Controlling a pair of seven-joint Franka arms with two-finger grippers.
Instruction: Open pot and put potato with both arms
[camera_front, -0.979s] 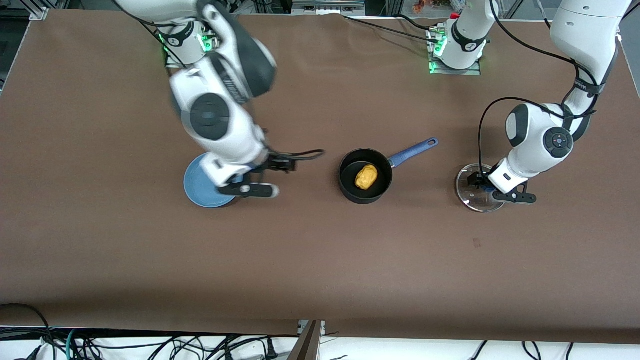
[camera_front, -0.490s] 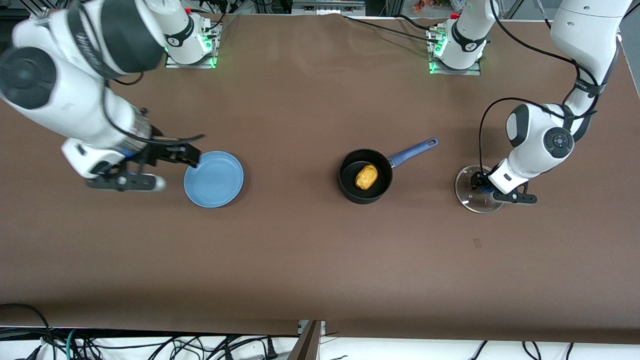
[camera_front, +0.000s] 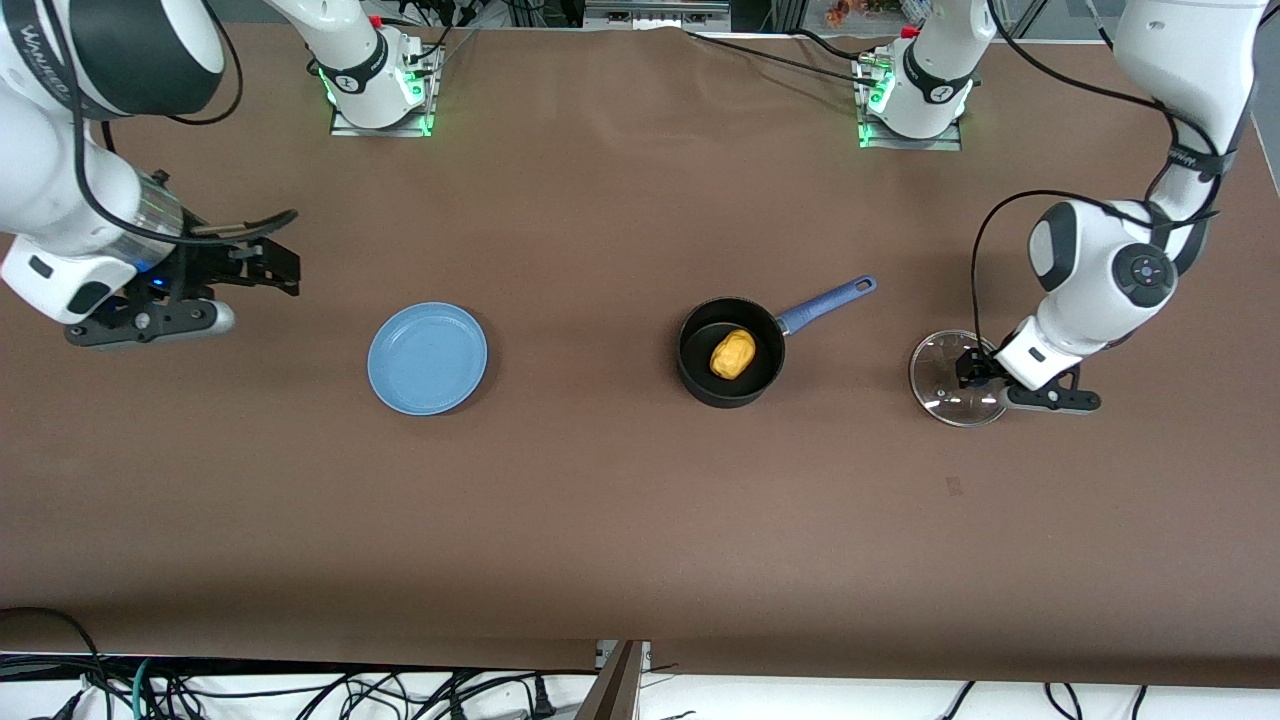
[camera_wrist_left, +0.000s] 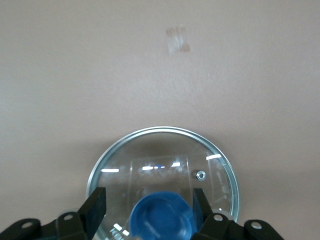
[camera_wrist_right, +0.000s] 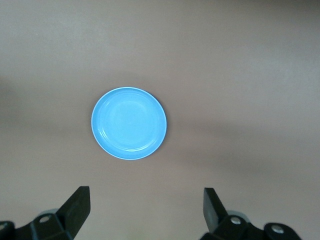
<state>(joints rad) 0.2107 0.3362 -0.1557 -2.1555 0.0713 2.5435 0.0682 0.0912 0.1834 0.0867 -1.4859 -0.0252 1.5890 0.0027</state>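
The black pot (camera_front: 722, 396) stands uncovered at the table's middle, its blue handle (camera_front: 828, 298) pointing toward the left arm's base. The yellow potato (camera_front: 733, 354) lies inside it. The glass lid (camera_front: 943, 398) lies flat on the table toward the left arm's end. My left gripper (camera_front: 970, 372) hangs low over the lid (camera_wrist_left: 160, 155), open, its fingers on either side of the blue knob (camera_wrist_left: 162, 220) with a gap on one side. My right gripper (camera_front: 280, 268) is open and holds nothing, over bare table at the right arm's end.
A flat blue plate (camera_front: 427, 358) lies between the pot and the right gripper and shows in the right wrist view (camera_wrist_right: 129, 123). A small dark mark (camera_front: 954, 486) sits on the brown cloth nearer the front camera than the lid.
The right arm swung from over the plate out to its own end of the table. The left gripper opened off the lid's knob and shifted slightly toward its end.
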